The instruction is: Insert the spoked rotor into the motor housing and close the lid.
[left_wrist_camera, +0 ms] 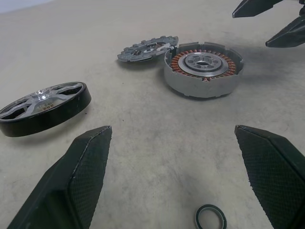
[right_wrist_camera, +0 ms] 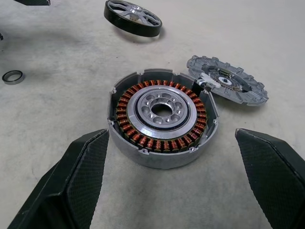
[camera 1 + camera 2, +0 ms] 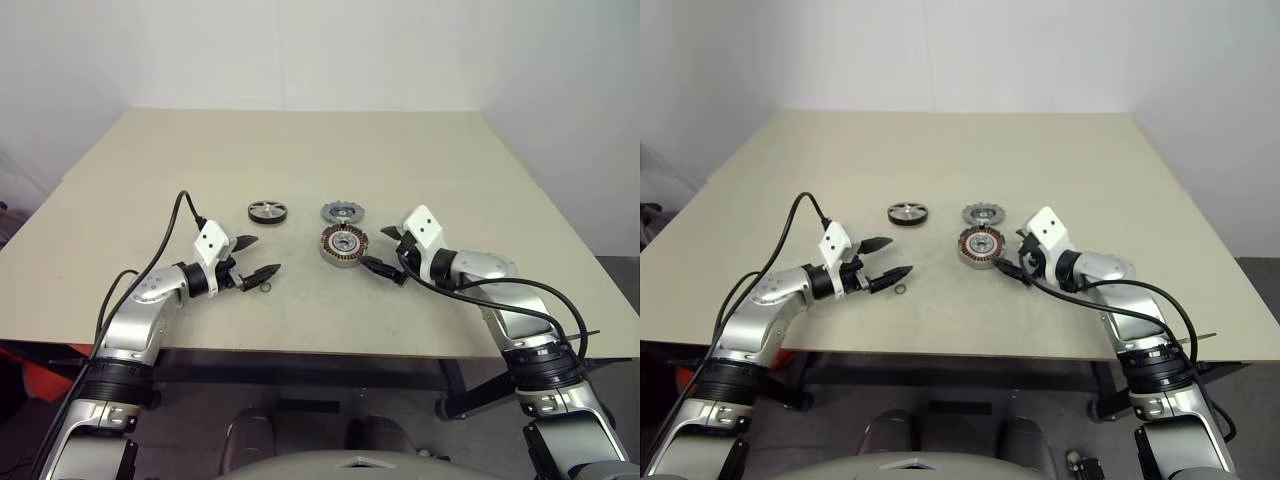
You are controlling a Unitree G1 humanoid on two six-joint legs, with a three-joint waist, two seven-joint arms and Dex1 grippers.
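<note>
At frame centre the motor housing (image 3: 345, 246) sits open, the lid (image 3: 342, 212) apparently touching it behind, the spoked rotor (image 3: 267, 212) further left. Left gripper (image 3: 257, 258) and right gripper (image 3: 388, 252) gape wide, empty.

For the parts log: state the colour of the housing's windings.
Copper-orange windings in the grey motor housing; clearest in right wrist view.

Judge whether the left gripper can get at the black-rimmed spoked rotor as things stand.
Probably yes: the open left gripper hovers near the black-rimmed spoked rotor, with bare table between them.
</note>
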